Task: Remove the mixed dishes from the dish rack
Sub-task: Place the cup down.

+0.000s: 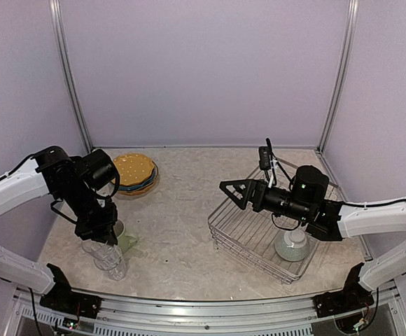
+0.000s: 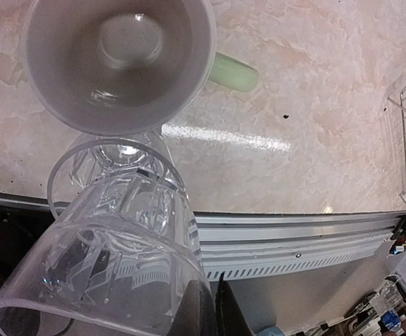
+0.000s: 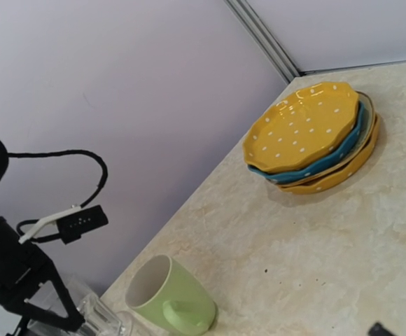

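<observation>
Left gripper (image 1: 103,232) points down at the lower left of the top view, its jaws pinched together on the wall of the clear glass (image 2: 98,273). That glass fills the lower left of the left wrist view, tilted, with its open rim toward the camera. Just above it in that view the pale green mug (image 2: 119,63) stands upright on the table (image 1: 182,231), handle to the right. Whether the clear ring between them is a second glass I cannot tell. Right gripper (image 1: 229,194) hangs at centre right of the top view, spread wide and holding nothing, its tips over the left edge of the dish rack (image 1: 239,236). Inside the rack, toward its lower right, sits the white-and-light-blue bowl (image 1: 292,246), upside down. At upper left of the table lies the stack of plates (image 1: 134,172), with a yellow dotted plate (image 3: 304,126) on top and the blue plate (image 3: 329,162) under it.
</observation>
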### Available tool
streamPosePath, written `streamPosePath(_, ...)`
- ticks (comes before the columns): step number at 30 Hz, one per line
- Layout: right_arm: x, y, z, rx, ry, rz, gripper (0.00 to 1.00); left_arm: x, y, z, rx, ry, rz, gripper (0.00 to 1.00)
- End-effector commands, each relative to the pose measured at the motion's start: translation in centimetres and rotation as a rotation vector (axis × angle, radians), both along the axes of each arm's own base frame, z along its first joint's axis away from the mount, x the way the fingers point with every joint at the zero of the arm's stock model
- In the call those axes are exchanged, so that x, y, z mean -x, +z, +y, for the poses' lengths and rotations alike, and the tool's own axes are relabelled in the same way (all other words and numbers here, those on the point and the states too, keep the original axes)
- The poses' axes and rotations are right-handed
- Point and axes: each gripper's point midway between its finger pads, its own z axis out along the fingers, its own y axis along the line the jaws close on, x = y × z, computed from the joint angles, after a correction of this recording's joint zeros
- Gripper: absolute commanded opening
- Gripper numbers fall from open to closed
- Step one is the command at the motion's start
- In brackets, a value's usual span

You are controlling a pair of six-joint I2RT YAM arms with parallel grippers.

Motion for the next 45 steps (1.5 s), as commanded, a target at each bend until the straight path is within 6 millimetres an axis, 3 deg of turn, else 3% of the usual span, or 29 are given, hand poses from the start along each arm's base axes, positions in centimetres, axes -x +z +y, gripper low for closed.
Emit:
streamPosePath(1, -0.3, -0.2, -0.7, 0.002, -0.021, 0.007, 1.00, 2.1, -0.9, 2.6, -0.134, 0.002, 0.086, 0.00)
streamPosePath(17, -0.3, -0.3, -0.8, 0.004, -0.024, 0.007, 1.00, 2.5, -2.3, 2.9, -0.213, -0.011, 0.120, 0.00)
streamPosePath(30, -0.3, -0.4, -0.9, 0.004, -0.027, 0.010, 1.00, 2.7, -2.4, 3.0, -0.245, -0.029, 0.127, 0.26)
streamPosePath(39, -0.5, -1.2, -1.4, 0.068, -0.055, 0.025, 1.00, 0.9, 1.1, 2.7, -0.184, -0.050, -0.030, 0.49)
streamPosePath(45, -0.9, -2.2, -3.4, 0.204, -0.137, 0.036, 1.00, -2.6, 5.6, 0.4, -0.035, -0.100, -0.269, 0.60)
